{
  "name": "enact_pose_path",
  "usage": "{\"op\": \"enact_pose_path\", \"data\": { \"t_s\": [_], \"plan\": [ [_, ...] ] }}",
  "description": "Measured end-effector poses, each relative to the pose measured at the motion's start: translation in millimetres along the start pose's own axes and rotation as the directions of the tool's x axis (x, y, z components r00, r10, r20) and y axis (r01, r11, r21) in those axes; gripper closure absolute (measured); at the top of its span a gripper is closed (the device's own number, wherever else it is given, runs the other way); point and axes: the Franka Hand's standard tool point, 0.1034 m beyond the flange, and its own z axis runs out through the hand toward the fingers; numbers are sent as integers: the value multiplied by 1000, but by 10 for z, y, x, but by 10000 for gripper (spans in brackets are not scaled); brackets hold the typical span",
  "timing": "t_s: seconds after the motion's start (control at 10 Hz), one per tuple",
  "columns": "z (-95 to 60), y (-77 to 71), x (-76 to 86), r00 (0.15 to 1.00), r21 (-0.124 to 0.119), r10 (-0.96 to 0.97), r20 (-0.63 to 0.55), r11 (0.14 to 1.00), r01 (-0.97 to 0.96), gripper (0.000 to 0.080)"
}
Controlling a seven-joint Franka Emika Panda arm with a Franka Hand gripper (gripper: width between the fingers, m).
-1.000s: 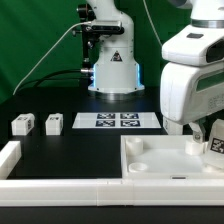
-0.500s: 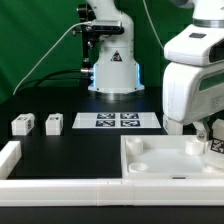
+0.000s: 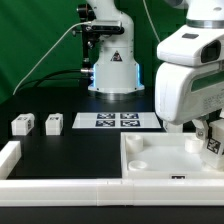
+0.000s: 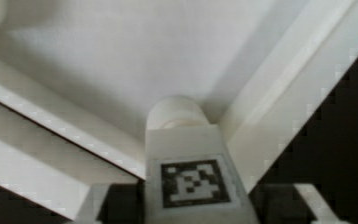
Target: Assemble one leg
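Exterior view: arm housing shifting toward exterior view's left since half a second ago, gripper (image 3: 210, 138) sinking slightly. Gripper carrying leg (image 3: 212, 147) marker-face outward, its end at near right corner of white tray part (image 3: 150, 160), probably lining up with corner socket. Spare legs (image 3: 22, 125) lying well apart beside marker board (image 3: 117, 121).

Wrist view: jaws closing narrow on leg's sides near marker end. Rounded socket showing against leg's end, in tray corner where walls are meeting. Seating not yet looking done.
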Motion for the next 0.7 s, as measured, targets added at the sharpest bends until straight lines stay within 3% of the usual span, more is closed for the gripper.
{"op": "enact_pose_path", "data": {
  "t_s": [0.3,0.6,0.7],
  "plan": [
    [2,14,-7,999,0,50,0,999,-50,498],
    [5,6,-7,940,5,341,0,940,-341,500],
    [11,-2,-6,880,11,474,-1,880,-474,500]
  ]
}}
